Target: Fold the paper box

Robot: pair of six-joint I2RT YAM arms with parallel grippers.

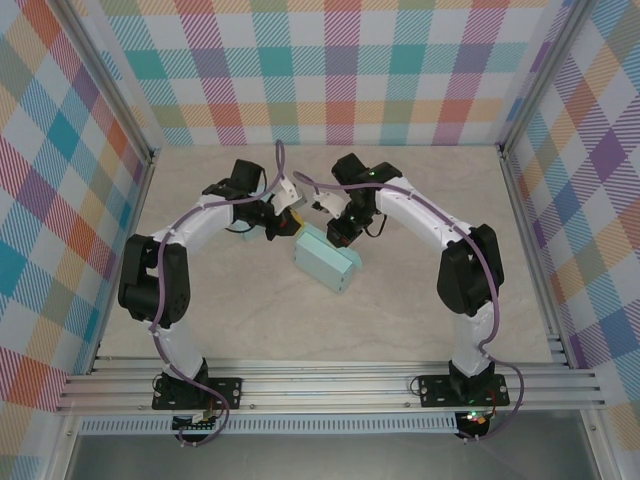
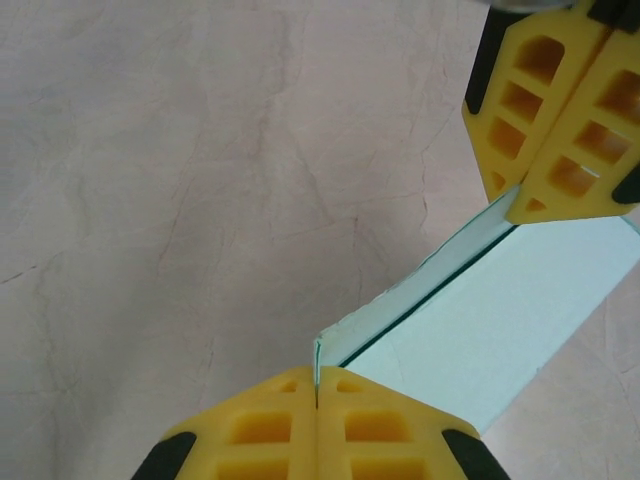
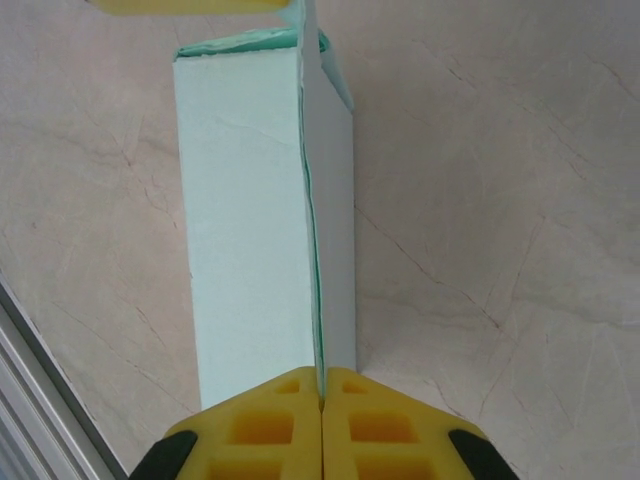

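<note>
The paper box (image 1: 326,260) lies near the middle of the bench (image 1: 420,320), set at a slant between the two arms, with its long axis running from upper left to lower right in the overhead view. It is a long, shallow, rectangular shape in pale mint card. The faces are matt and smooth, apart from a faint crease or two on the broad panel in the right wrist view. The corners look square and the body appears already formed, so I judge the folding to be well along.

What looks unfinished is one long flap (image 2: 420,275) along the box's upper edge. It stands up from the body rather than lying flat or tucked in, with a thin dark gap showing beneath it. It probably has to be brought over and pressed or tucked home. Whether the end panels are closed cannot be told from these views.

The left gripper (image 2: 316,395) has its jaws pressed together on the thin edge of that flap at one end. The right gripper (image 3: 322,395) pinches the same flap at the other end, its jaws likewise closed, with only the card's thickness between them. The fingers are blocky yellow plastic with a lattice of open cells and black backing.

The bench is a pale beige surface veined like marble and dull in finish. Walls in a pastel checked print (image 1: 340,60) enclose it on three sides, and ribbed aluminium rails (image 1: 330,385) at the near edge carry the arm bases.
</note>
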